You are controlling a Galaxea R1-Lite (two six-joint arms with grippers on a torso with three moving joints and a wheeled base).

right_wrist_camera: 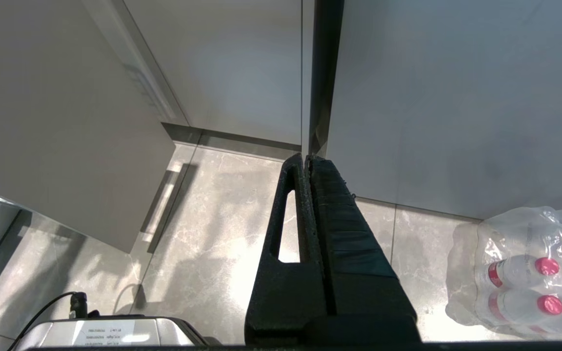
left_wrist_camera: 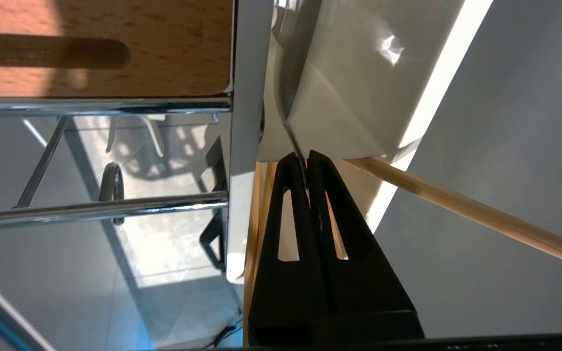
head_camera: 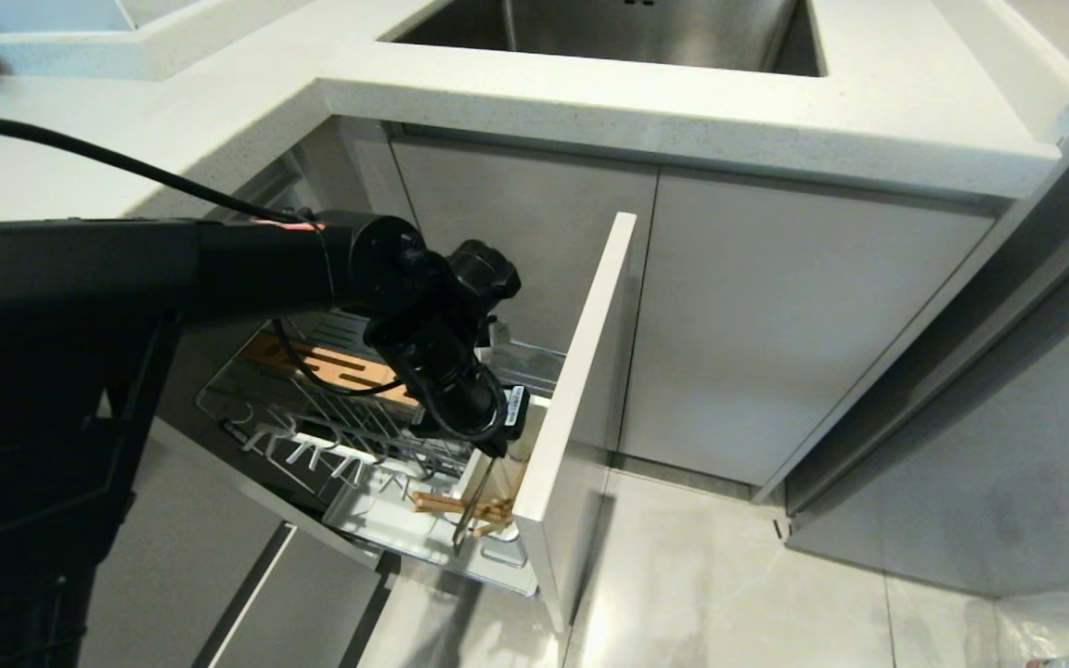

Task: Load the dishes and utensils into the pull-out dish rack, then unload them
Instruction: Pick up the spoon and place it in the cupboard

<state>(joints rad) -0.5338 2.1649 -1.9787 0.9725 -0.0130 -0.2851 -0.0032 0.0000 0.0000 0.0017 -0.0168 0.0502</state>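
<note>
Black left gripper (left_wrist_camera: 306, 157) fingers (left_wrist_camera: 288, 195) pinch shut on the thin spoon (left_wrist_camera: 294, 139) handle at the white cup (left_wrist_camera: 354, 87). Chopsticks (head_camera: 460, 507) lean in that cup, in the rack (head_camera: 312, 408) beside the cabinet front (head_camera: 581, 371). Right gripper (right_wrist_camera: 306, 158) hangs closed over the floor (right_wrist_camera: 203, 234), empty.

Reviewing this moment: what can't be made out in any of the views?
- Spoon: left wrist view shows it running out well past the left gripper's shut jaws. The jaws hide the rest.
- Left gripper's jaws, head view: hidden by its own wrist above the rack.
- Bowl: in no view.
- Right gripper: outside the head view; its wrist view shows it shut above the floor.
</note>
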